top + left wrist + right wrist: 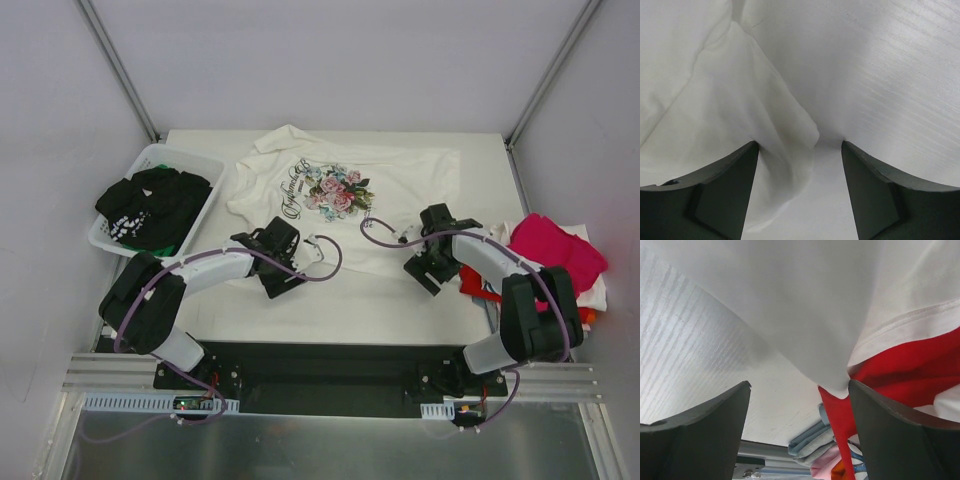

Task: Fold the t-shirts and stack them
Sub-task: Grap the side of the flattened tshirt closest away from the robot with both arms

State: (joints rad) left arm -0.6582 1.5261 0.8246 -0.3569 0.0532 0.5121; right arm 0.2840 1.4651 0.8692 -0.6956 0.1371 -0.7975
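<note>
Hovering wide open and gripping nothing, the left end effector (800, 142) straddles the near sleeve of the floral white t-shirt (330, 185), which lies spread on the table (350, 305). The right end effector (799, 385), same deal, sits at the near hem corner by the red tee (910, 360). Both arms reach in low, elbows bent outward.

Left hand (800, 145), right hand (799, 384) low, jaws spread.

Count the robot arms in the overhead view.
2. The left arm reaches to the near-left edge of the floral shirt; the right arm reaches to its near-right edge, beside the shirt pile. None seems hidden.
</note>
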